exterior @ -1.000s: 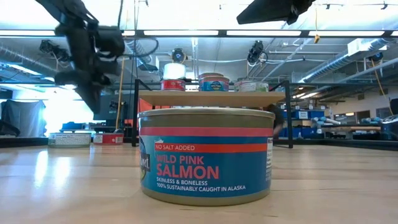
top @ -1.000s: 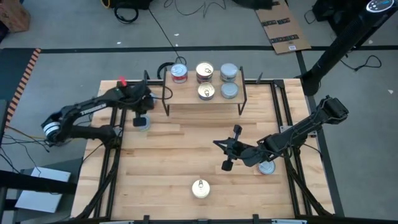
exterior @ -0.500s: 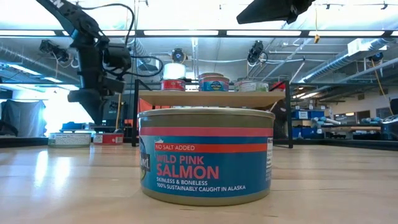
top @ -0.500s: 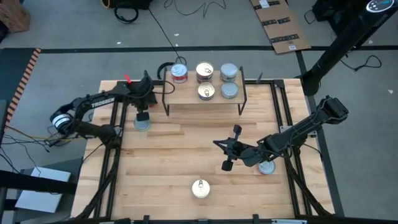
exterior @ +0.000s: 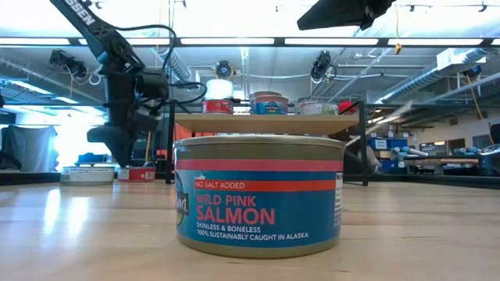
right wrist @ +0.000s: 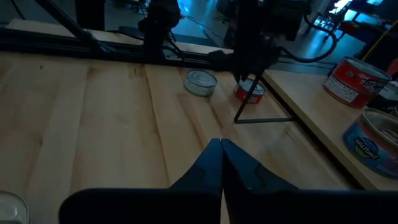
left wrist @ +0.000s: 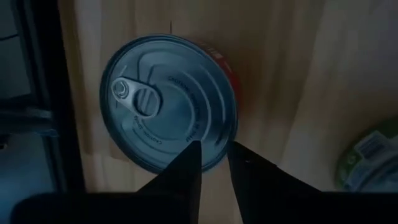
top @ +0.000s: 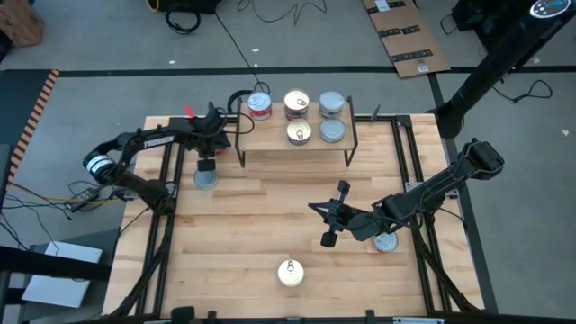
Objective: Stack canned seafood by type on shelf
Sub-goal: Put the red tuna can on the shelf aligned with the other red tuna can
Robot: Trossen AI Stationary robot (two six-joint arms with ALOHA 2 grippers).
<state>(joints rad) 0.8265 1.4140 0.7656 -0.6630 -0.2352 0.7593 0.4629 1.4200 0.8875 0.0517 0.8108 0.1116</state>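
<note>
A tin of canned seafood with a red side and a bluish pull-tab top [left wrist: 168,102] stands on the table beside the shelf's left legs [right wrist: 250,93]. My left gripper [left wrist: 214,155] hangs just over its rim, pointing steeply down, fingers slightly apart and empty. A silver tin [top: 206,179] stands just nearer. The shelf [top: 297,144] carries several tins: a red one [top: 259,106], two gold-topped, two silver. My right gripper [top: 329,223] hovers shut and empty over the table's middle.
A blue-labelled salmon tin [exterior: 258,195] with a gold top [top: 290,272] stands near the front edge. Another silver tin [top: 385,241] sits under my right arm. The shelf's thin black legs [right wrist: 261,118] stand close to the red tin.
My left gripper has moved toward the table's far edge and the shelf, sinking and tipping more steeply down, until it stands over the red tin. The tins have not moved.
</note>
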